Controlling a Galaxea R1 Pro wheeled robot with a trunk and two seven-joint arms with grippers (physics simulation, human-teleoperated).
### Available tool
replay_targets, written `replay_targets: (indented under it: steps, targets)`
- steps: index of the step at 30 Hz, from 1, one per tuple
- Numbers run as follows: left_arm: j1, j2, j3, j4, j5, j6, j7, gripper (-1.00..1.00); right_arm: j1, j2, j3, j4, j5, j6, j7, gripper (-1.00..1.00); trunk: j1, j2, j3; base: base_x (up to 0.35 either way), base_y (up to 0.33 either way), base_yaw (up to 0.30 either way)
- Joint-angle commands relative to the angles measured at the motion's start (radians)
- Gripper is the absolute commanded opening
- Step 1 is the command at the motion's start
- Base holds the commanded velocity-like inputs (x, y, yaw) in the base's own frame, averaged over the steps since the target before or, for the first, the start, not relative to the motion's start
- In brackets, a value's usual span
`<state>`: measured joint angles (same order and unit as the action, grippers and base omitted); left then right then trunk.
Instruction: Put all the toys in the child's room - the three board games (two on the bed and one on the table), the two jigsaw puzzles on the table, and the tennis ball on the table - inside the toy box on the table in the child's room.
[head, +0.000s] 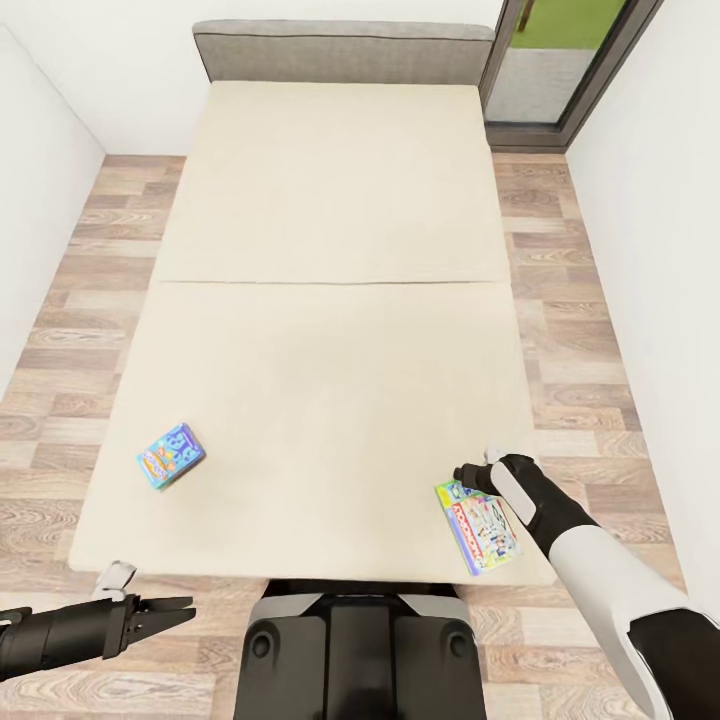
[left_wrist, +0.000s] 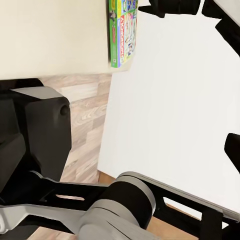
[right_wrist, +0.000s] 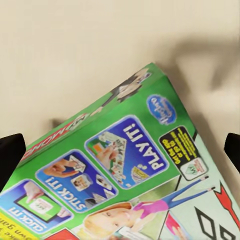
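Head view has the big cream bed (head: 330, 330) taking up most of the room, wood floor (head: 80, 300) on both sides. 2 board games lie flat on it, well apart: a green Monopoly box (head: 478, 527) at the near right corner and a smaller blue box (head: 171, 455) near the left edge. The right gripper (head: 478, 470) hovers just over the Monopoly box, can't tell how wide its jaws are. The left gripper (head: 165, 612) hangs off the bed's near edge, jaws wide open, holding nothing.
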<state>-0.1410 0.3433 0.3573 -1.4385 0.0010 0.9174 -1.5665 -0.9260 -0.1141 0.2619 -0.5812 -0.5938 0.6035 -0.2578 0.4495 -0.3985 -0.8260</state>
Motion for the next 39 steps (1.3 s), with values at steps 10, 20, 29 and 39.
replay_targets:
  steps: [10,20,29,39]
  targets:
    - [0.000,0.000,0.000,0.000,-0.001,0.011,-0.004,1.00,-0.001,-0.002,0.008,-0.002,-0.011,0.002,-0.009,1.00,0.001,-0.002,-0.001,-0.081,0.000,0.000]
    - [0.000,0.000,0.000,0.000,-0.001,0.011,-0.004,1.00,-0.001,-0.002,0.007,-0.002,-0.011,0.002,-0.009,1.00,0.001,-0.002,-0.001,-0.038,0.000,0.000]
    - [0.000,-0.001,-0.001,0.000,-0.001,0.011,-0.004,1.00,-0.001,-0.003,0.007,-0.002,-0.011,0.002,-0.009,1.00,0.001,-0.002,-0.001,-0.062,0.000,0.000]
    - [0.000,-0.003,-0.002,0.000,-0.001,0.011,-0.004,1.00,-0.001,-0.010,0.007,-0.002,-0.011,0.002,-0.009,1.00,0.001,-0.002,-0.001,-0.054,0.000,0.000]
